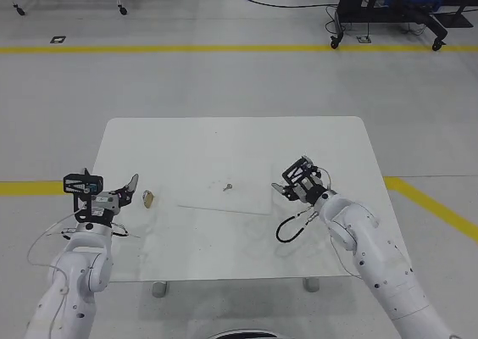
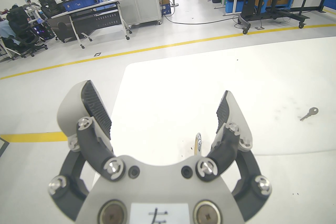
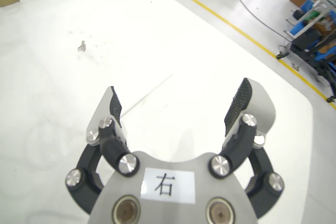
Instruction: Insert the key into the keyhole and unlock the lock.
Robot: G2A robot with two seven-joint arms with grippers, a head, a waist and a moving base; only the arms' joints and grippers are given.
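1. One key (image 1: 228, 186), one brass lock (image 1: 148, 198), two pincers and one white counter (image 1: 222, 144) are in view.
2. The key lies flat near the middle of the counter, between the two pincers and apart from both. Its long axis runs roughly across the counter from side to side. The round head is toward the right pincer (image 1: 294, 181) and the blade toward the lock.
3. The lock sits near the counter's left edge, just beside the left pincer (image 1: 129, 186) and well apart from the key. From the left wrist it shows edge-on, silver shackle uppermost.
4. The left pincer has its fingers (image 2: 92, 104) spread wide with nothing between them. It hovers low over the counter and faces toward the counter's far side.
5. The right pincer is likewise wide open and bare, over the right half of the counter, facing the counter's far side, with the key and the lock off to its left.
6. In the left wrist view the lock's lower body is hidden behind the pincer's frame. In the right wrist view the lock is cut off at the picture's edge. The keyhole cannot be made out, and the key's teeth are too small to tell.
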